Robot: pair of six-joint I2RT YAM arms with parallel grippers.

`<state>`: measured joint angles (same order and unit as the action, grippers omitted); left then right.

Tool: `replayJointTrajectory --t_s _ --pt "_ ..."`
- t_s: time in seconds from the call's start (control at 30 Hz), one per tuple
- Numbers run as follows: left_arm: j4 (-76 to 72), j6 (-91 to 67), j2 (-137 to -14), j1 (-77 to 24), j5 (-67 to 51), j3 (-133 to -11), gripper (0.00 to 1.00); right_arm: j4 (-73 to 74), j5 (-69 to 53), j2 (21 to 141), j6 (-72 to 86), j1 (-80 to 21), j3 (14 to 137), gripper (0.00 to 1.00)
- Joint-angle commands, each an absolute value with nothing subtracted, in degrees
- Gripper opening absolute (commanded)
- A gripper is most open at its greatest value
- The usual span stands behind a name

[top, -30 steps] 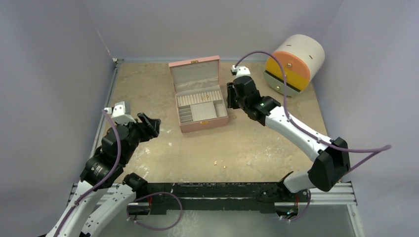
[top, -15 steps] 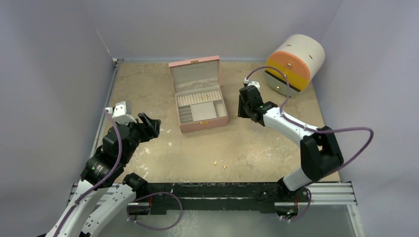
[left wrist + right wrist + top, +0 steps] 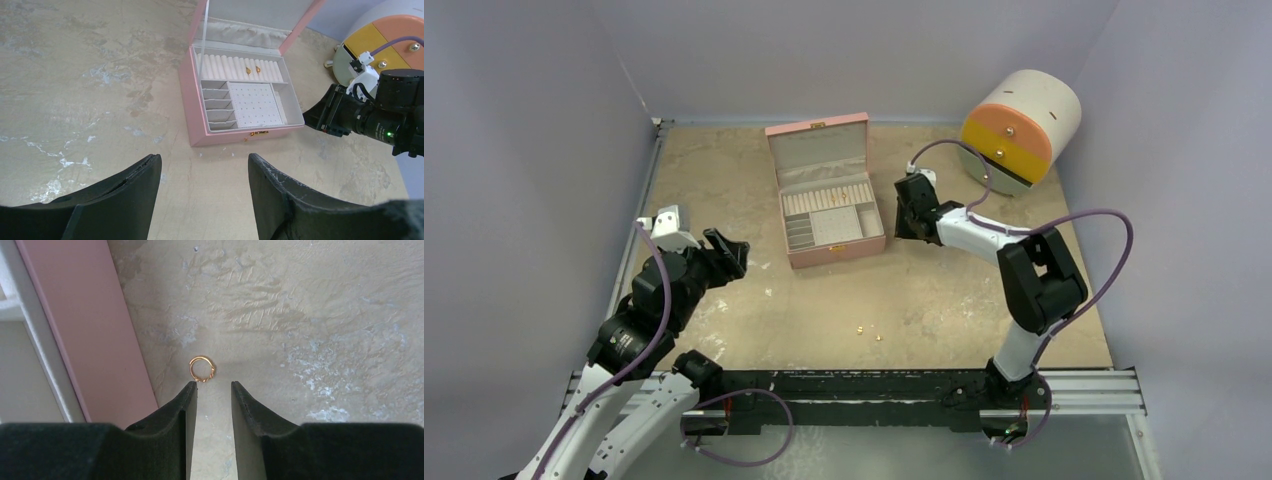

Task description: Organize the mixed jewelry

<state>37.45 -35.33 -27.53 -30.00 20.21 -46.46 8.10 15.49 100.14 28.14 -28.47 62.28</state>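
- Folding its elbow inward, away from the near edge, the right arm (image 3: 984, 232) has dropped its wrist low beside the pink box (image 3: 95, 330); the left arm (image 3: 649, 300) hasn't budged.
- Right jaws: a narrow gap with nothing between them, tips aimed at a small gold ring (image 3: 202, 369).
- That ring lies flat on the surface (image 3: 325, 315) just past the tips, a touch toward the left one. It is just beside the box's outer wall, and I see no contact yet.
- Left jaws: wide and empty, hanging over bare surface well apart from the box, simply looking on.
- Inside the open box, two gold pieces (image 3: 252, 71) are tucked into the padded rolls at the back. The dotted stud panel and the little side compartments look bare.
- Out on the surface nearer the arm bases sit two tiny gold bits (image 3: 869, 332), well apart from the box.
- By my reckoning it's early going: two pieces stowed, and this ring plus those two bits left to go. Any larger hoop I can't pick out.
- The pinch looks fiddly, with a thin ring lying flat and the box wall crowding one side.
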Motion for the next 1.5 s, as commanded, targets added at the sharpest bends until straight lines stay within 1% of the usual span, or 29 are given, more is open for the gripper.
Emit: replayJointTrajectory --t_s 0.0,0.23,0.67,0.9,1.13,1.3,1.47 --pt "36.0 -35.6 -27.9 -29.7 21.2 -46.6 0.64 5.8 16.2 100.9 29.6 -28.2 65.1 0.33" --pt "36.0 -35.6 -28.1 -29.7 21.3 -46.6 0.64 5.4 16.4 102.7 30.4 -28.3 65.3 0.31" --pt "36.1 -35.6 -28.2 -29.7 21.5 -46.6 0.64 4.9 17.0 105.6 30.8 -28.2 65.8 0.29" --pt "36.1 -35.6 -28.4 -29.7 21.5 -46.7 0.64 5.6 16.3 106.2 30.0 -28.2 65.4 0.27" --pt "36.1 -35.6 -28.5 -29.7 21.4 -46.6 0.64 5.9 17.2 105.6 29.0 -28.2 62.7 0.21" --pt "36.1 -35.6 -28.5 -29.7 21.4 -46.7 0.64 5.2 16.5 105.3 28.8 -28.3 59.8 0.19" --pt "36.1 -35.6 -28.6 -29.7 21.3 -46.7 0.64 5.5 16.9 104.9 28.3 -29.1 57.5 0.13"
